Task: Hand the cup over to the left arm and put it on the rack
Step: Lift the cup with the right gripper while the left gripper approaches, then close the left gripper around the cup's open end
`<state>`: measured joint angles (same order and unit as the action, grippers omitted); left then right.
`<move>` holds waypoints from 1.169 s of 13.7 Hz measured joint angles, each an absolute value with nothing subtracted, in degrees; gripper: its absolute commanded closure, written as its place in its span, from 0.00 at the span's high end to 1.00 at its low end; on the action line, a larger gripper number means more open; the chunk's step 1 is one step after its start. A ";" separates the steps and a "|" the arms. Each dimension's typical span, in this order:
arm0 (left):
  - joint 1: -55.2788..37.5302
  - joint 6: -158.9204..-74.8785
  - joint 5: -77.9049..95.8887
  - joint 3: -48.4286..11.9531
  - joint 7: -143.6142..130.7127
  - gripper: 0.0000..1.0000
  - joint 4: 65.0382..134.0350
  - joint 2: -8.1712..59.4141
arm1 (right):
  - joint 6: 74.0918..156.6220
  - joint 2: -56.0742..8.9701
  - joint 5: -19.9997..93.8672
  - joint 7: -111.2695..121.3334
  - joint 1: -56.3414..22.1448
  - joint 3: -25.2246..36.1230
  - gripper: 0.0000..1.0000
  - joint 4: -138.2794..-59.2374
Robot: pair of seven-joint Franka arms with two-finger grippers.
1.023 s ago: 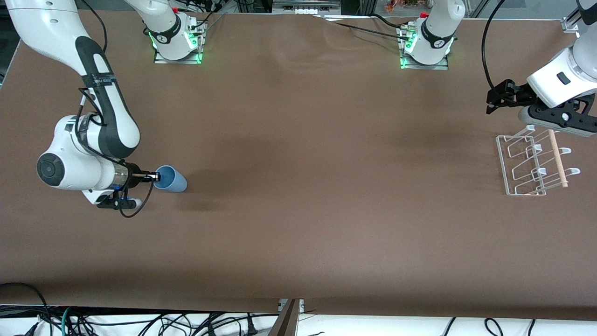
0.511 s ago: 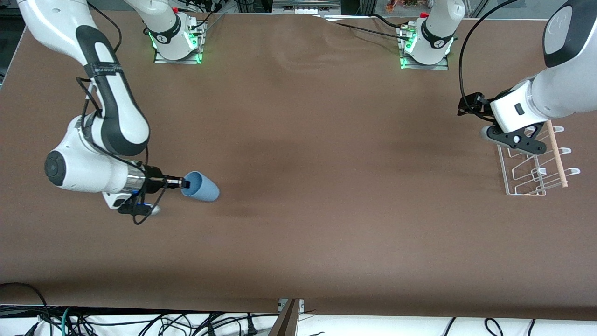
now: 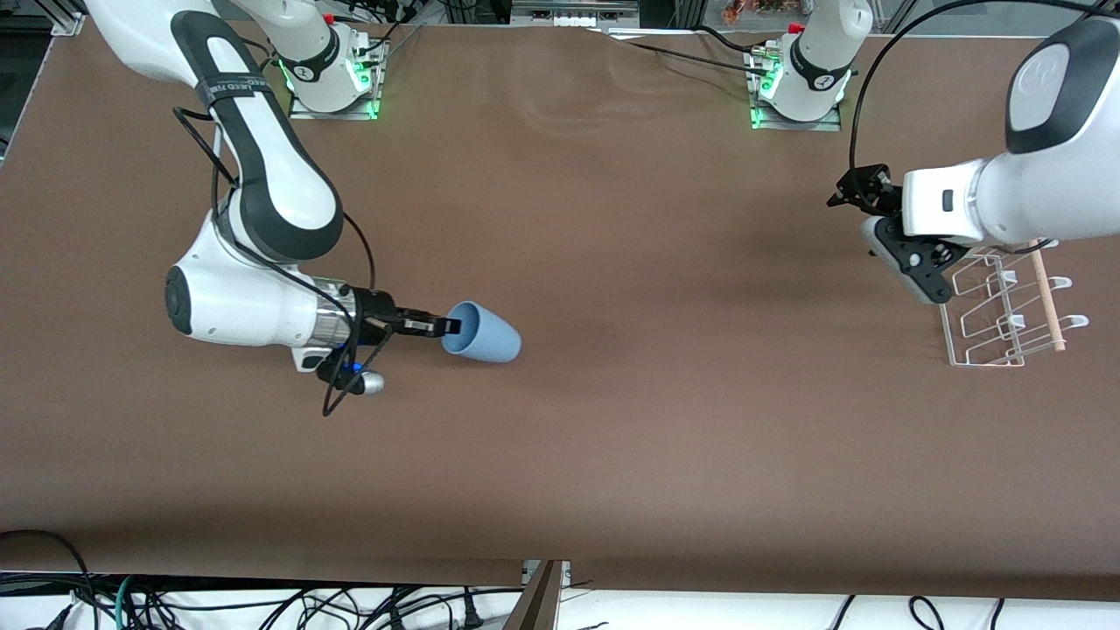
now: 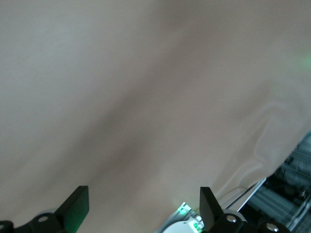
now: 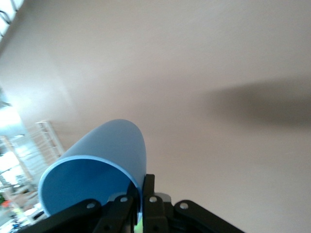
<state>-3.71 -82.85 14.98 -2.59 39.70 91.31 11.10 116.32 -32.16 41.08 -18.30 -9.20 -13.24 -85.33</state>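
Observation:
My right gripper (image 3: 448, 326) is shut on the rim of the light-blue cup (image 3: 484, 333) and holds it on its side above the table, its closed end toward the left arm's end. In the right wrist view the cup (image 5: 99, 167) fills the low corner, with its rim pinched between the fingers (image 5: 148, 194). My left gripper (image 3: 850, 194) is open and empty, up in the air beside the rack (image 3: 997, 306); its two fingers (image 4: 74, 208) stand wide apart. The rack stands at the left arm's end of the table, with a wooden dowel (image 3: 1046, 293) along its top.
The brown table (image 3: 612, 420) is bare between the cup and the rack. The two arm bases (image 3: 332, 74) stand at the table's back edge. Cables hang below the table's front edge.
My right gripper has carried the cup toward the middle of the table. My left gripper has swung away from over the rack toward the middle.

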 measured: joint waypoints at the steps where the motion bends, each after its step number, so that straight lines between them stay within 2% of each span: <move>1: -4.13 -84.56 16.18 -2.95 44.46 1.00 91.31 11.87 | 116.33 -32.92 43.72 -19.77 -10.30 -13.36 0.00 -83.94; 5: -5.42 -91.72 21.80 -4.37 59.79 1.00 91.34 13.79 | 117.49 -36.05 52.65 -24.33 -15.29 -13.51 0.00 -79.41; 11: -6.47 -107.20 24.44 -15.03 64.65 1.00 93.04 15.23 | 122.52 -36.73 62.80 -26.33 -19.64 -13.53 0.00 -78.51; 16: -6.17 -118.93 28.19 -15.70 71.53 1.00 95.99 15.77 | 122.65 -36.73 66.56 -26.44 -20.01 -13.80 0.00 -78.41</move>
<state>-6.17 -118.93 28.19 -15.70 71.53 95.99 15.77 122.65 -36.73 66.56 -26.44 -20.01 -13.80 -78.41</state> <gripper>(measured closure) 0.000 0.952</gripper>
